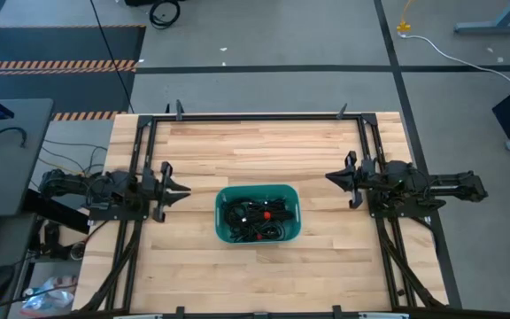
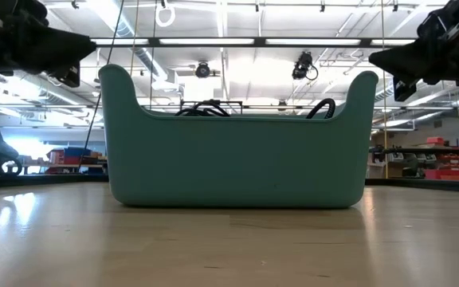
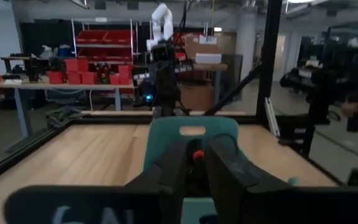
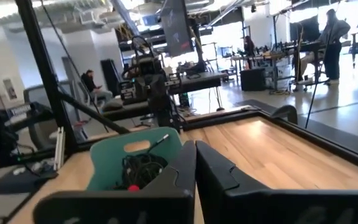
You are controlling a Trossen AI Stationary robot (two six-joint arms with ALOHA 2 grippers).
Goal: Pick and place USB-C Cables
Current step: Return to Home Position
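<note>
The left gripper [image 1: 184,189] hangs near the table's [image 1: 255,146] left edge, its fingers a narrow slit apart and empty. The USB-C Cables [image 1: 255,215] lie heaped inside the green bin [image 1: 257,188] at the table's middle. The right gripper [image 1: 330,177] hangs near the right edge, fingers pressed together, holding nothing.

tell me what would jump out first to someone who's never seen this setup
The teal-green bin in the middle of the wooden table catches the eye first. It is heaped with black USB-C cables, one showing a red tie. Next come the two dark arms at the table's sides, with the left claw and right claw both aimed at the bin but clear of it.
</note>
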